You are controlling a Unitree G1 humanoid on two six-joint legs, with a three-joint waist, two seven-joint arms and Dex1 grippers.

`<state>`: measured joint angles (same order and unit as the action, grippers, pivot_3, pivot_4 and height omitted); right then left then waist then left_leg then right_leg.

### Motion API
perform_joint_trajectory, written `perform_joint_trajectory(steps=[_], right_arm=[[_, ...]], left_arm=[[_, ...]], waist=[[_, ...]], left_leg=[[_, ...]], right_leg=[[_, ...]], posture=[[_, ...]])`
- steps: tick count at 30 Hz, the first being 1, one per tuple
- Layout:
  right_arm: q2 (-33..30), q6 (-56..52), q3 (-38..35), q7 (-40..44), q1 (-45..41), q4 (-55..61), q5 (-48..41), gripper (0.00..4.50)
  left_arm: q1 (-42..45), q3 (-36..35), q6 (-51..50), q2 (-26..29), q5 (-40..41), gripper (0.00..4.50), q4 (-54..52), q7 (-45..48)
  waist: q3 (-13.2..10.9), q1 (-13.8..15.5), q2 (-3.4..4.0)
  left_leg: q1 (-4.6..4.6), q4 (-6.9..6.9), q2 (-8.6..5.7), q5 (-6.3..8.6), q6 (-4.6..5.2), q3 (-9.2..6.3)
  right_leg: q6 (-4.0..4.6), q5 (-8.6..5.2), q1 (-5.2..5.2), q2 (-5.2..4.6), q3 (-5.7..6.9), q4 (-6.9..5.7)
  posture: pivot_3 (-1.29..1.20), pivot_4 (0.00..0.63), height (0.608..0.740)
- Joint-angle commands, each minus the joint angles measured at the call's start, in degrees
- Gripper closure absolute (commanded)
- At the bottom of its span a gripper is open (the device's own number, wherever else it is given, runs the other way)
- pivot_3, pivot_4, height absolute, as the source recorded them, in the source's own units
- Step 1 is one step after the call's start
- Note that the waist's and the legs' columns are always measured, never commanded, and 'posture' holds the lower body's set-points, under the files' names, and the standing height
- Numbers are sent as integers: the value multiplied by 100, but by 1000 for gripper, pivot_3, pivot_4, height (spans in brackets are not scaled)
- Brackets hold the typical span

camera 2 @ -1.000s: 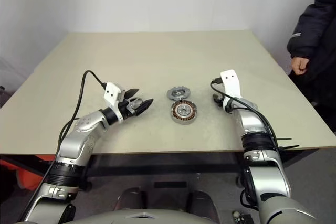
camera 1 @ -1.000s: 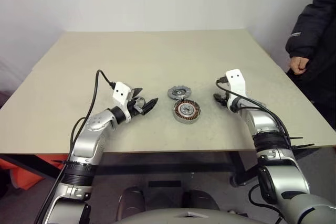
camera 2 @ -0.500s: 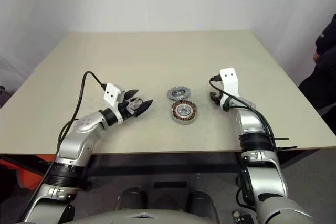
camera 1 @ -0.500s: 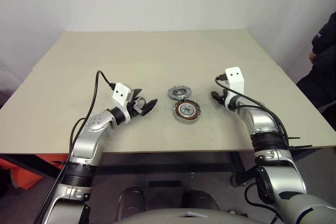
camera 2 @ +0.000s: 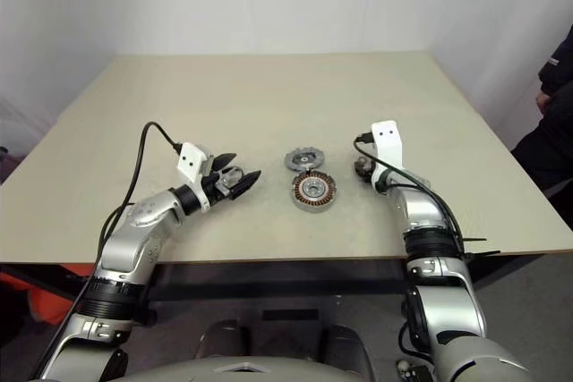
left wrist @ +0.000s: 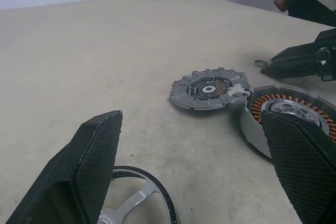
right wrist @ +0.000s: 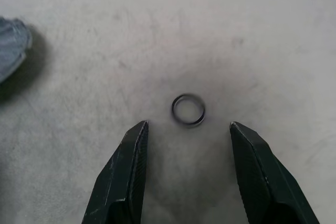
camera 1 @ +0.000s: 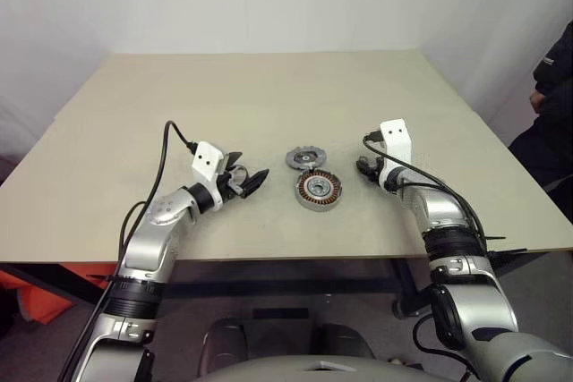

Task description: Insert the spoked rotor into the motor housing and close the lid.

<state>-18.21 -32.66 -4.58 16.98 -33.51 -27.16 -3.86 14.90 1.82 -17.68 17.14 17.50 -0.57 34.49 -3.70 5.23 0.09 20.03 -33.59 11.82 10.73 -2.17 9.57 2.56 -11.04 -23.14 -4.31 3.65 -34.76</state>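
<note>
- My left fingers [left wrist: 100, 166] stand spread wide, but not fully, with nothing held between them, pointing level across the worktop [camera 1: 269, 96].
- Just below and between those left fingers lies the spoked rotor [left wrist: 137, 205], a dark ring with silver spokes, flat on the worktop; I cannot tell whether it touches a finger.
- Out past my left fingertips, near the right-hand one, sits the motor housing [camera 1: 317, 191], its ring of copper windings facing up around a silver centre.
- Touching or just beside the housing, on its far side, lies the lid [camera 1: 304, 158], a flat grey toothed disc.
- My right fingers [right wrist: 131, 171] are partly open and empty, tilted down toward the worktop.
- A small dark ring [right wrist: 188, 109] lies flat on the worktop just ahead of my right fingertips, centred on the gap between them and apart from both.
- The housing and lid lie well to the side of my right fingers, between my two arms.
- A person in dark clothing [camera 1: 553, 87] stands at the worktop's edge, beyond my right arm.
</note>
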Motion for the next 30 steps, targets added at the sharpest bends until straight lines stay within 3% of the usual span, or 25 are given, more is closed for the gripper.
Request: perform_joint_trajectory(steps=[1, 13, 16, 20, 21, 30], right_arm=[[86, 227, -68, -115, -258, -202, -35, 1756], [260, 586, -183, -287, -588, -955, -89, 1756], [274, 633, -218, -295, -632, -1054, -111, 2346], [267, 669, -223, -292, -669, -1124, -85, 3701], [261, 676, -216, -288, -672, -1131, -76, 3853], [229, 721, -81, 39, -577, -733, -113, 3852]], left_arm=[[28, -30, 111, 24, -24, 97, -227, -5], [-57, -13, 92, 34, -44, 97, -315, -40], [-76, -11, 83, 33, -42, 97, -339, -47], [-97, -14, 75, 30, -44, 97, -360, -60], [-99, -15, 77, 30, -45, 97, -361, -63], [-114, -16, 91, 20, -56, 97, -350, -79]], waist=[[0, -12, 0], [0, -130, 0], [0, -131, 0], [0, -139, 0], [0, -144, 0], [0, -147, 0]], left_leg=[[-3, 0, 0, 0, 0, 2], [-5, -1, -1, -1, -1, 4], [-5, -1, -1, -1, -1, 4], [-6, -1, -1, -1, -1, 5], [-6, 0, -1, -1, -1, 5], [-5, 3, -1, -1, -1, 8]], right_leg=[[0, 0, 0, 0, -1, 0], [-1, 0, 1, 1, -1, -1], [-1, 0, 1, 0, -2, -1], [-1, -1, 0, 2, -1, -1], [-1, 0, 0, 3, -1, -1], [-1, 0, -3, 4, -2, 0]], posture=[[0, 0, 740], [0, 0, 740], [0, 0, 740], [0, 0, 740], [0, 0, 740], [0, 0, 740]])
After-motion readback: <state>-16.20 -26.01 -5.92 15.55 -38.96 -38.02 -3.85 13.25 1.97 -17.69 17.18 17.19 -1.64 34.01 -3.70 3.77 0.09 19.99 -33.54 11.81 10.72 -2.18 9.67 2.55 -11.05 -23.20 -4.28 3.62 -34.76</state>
